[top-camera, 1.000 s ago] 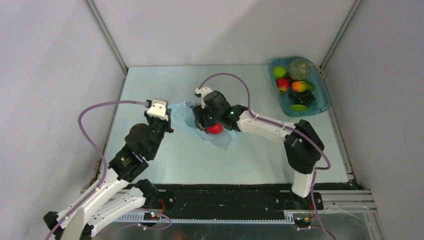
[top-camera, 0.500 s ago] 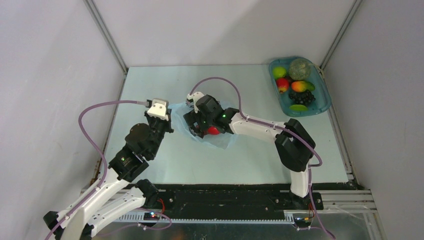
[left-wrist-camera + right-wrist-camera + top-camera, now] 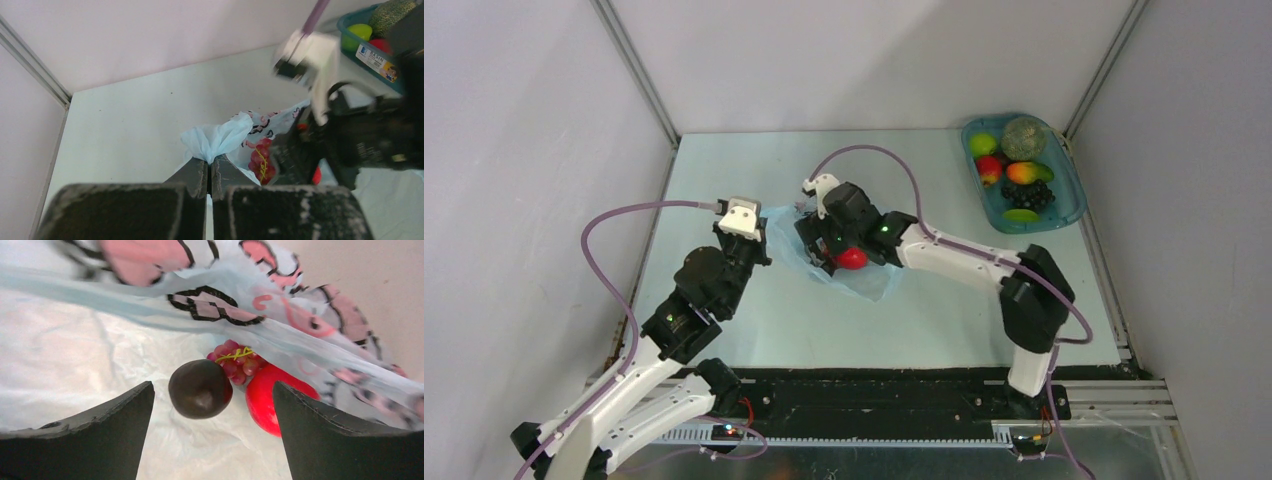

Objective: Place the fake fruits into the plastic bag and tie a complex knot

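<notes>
Only right wrist view reveals dark fruit inside plastic bag.

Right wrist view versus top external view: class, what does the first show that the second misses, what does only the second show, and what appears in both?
Only the right wrist view: a dark round fruit and a red grape bunch lying inside the bag, plus the pink-and-black print on its film. Only the top external view: the teal tray holding more fruits, the left arm and the right arm. Both: the plastic bag and the red fruit inside it.
</notes>
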You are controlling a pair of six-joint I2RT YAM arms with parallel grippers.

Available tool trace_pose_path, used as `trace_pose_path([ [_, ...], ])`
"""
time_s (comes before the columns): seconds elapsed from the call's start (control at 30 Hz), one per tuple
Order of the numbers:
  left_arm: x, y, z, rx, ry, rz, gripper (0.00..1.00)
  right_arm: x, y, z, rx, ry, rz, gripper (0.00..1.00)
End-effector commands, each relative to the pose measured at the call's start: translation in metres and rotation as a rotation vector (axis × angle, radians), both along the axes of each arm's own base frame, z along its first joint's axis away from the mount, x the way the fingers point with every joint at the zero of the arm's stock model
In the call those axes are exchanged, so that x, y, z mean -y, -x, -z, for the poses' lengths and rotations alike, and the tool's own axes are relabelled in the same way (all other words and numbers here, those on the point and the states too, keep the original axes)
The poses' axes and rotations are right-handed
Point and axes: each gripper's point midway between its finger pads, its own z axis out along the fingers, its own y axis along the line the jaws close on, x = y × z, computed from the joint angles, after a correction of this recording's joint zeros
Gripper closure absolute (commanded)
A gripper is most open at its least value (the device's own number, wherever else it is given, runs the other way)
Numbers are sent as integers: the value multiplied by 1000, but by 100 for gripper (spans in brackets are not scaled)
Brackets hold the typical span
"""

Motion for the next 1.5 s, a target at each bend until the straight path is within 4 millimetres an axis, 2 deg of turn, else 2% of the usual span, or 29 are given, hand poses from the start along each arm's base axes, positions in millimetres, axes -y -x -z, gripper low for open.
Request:
trace_pose_path([
  [0.0,0,-1,-9,30,28,-4,100,21,6,-87,129,-113,31,10],
  [0.03,0,-1,-10,30,29,-3,100,32,5,-98,141,-123,52,10],
  [0.1,-1,-1,-10,31,29,-5,100,51,2,-106,138,-130,97,14],
  [0.2,-1,-1,-10,31,30,-4,100,82,-7,-107,124,-132,181,18],
  [0.23,0,-1,-9,30,30,-3,100,100,-17,-112,134,-134,231,19],
  [0.3,0,-1,-9,28,30,-1,100,129,-33,-106,123,-123,320,20],
  [0.33,1,-1,-8,26,29,1,100,150,-47,-105,121,-123,383,21],
  [0.37,1,-2,-8,25,28,1,100,160,-54,-103,111,-132,421,21],
  [0.4,1,-2,-7,23,27,0,100,181,-68,-101,105,-136,478,21],
  [0.5,2,-3,-6,20,22,-1,100,222,-100,-92,94,-151,600,24],
  [0.6,2,-4,-4,16,16,-4,100,270,-138,-75,91,-153,730,26],
  [0.63,2,-4,-3,15,12,-5,100,279,-145,-72,90,-162,755,27],
  [0.7,1,-5,-2,14,7,-12,100,317,-167,-62,89,-181,848,29],
  [0.73,1,-5,-2,14,7,-15,100,323,-176,-56,86,-196,867,29],
  [0.77,1,-6,-1,12,2,-16,100,341,-185,-45,73,-192,911,29],
  [0.8,1,-6,0,9,-2,-18,100,348,-192,-45,79,-209,931,30],
  [0.83,1,-6,0,8,-4,-18,100,363,-200,-35,72,-206,966,29],
  [0.87,1,-7,1,6,-7,-19,100,370,-205,-34,72,-210,982,29],
  [0.9,1,-7,1,6,-8,-19,100,381,-211,-22,56,-196,1008,28],
  [0.93,1,-7,2,4,-12,-20,100,387,-216,-23,63,-196,1020,28],
  [0.97,2,-8,3,1,-15,-21,100,398,-221,-14,52,-179,1047,28],
  [1.0,2,-9,4,-1,-18,-22,100,403,-225,-15,62,-176,1054,27],
  [1.03,2,-9,4,-2,-18,-24,100,411,-229,-6,52,-160,1074,27],
  [1.07,3,-10,5,-6,-21,-23,100,417,-234,-7,63,-158,1086,27],
  [1.1,3,-10,6,-7,-22,-22,100,420,-238,0,56,-148,1095,27],
  [1.27,6,-12,10,-19,-34,-19,100,431,-258,9,83,-131,1139,32],
  [1.33,6,-13,12,-23,-39,-21,100,448,-264,11,96,-135,1176,34],
  [1.43,7,-14,13,-26,-43,-21,100,458,-276,9,105,-151,1207,36],
  [1.47,7,-14,13,-26,-44,-21,100,461,-278,19,84,-143,1216,37],
])
